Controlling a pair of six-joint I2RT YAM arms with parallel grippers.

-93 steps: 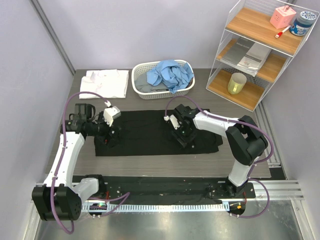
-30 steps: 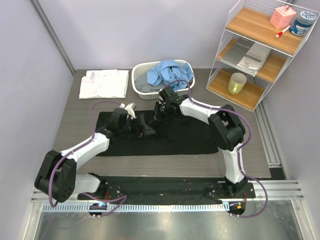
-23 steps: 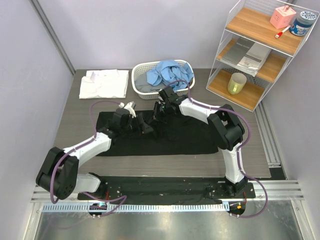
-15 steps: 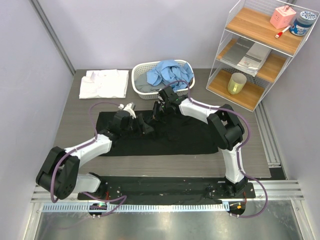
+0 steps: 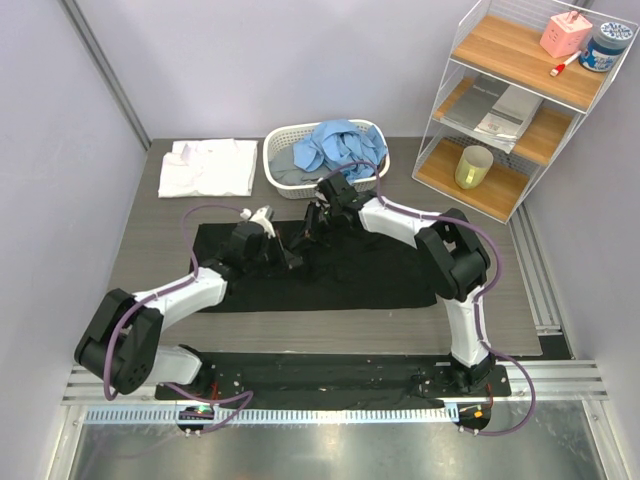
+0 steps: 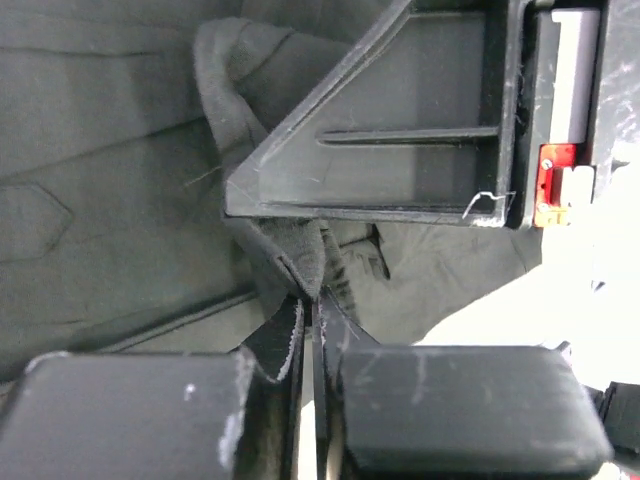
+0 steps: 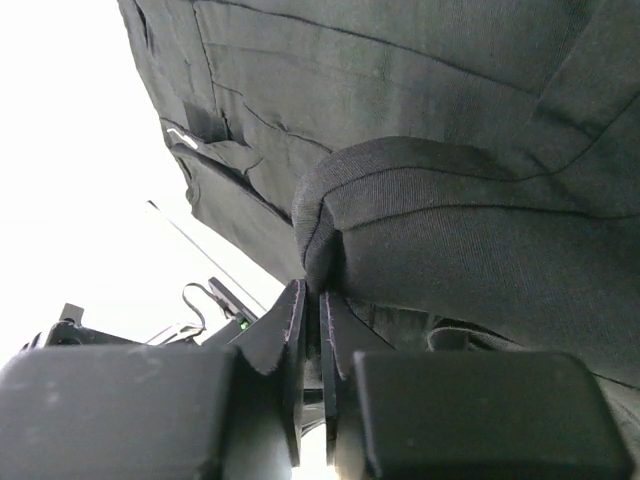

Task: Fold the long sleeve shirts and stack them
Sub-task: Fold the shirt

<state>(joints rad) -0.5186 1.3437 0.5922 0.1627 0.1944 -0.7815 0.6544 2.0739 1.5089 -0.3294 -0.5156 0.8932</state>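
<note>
Pinching thin folds of the black shirt (image 5: 380,270) in both left gripper (image 6: 312,310) and right gripper (image 7: 318,300), near the basket (image 5: 285,188). Could lose cloth mid-fold; could collide, being close together.

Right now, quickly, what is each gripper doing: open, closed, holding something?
Left gripper: closed, pinching a fold of the black shirt.
Right gripper: closed, pinching another fold of the black shirt.
</note>
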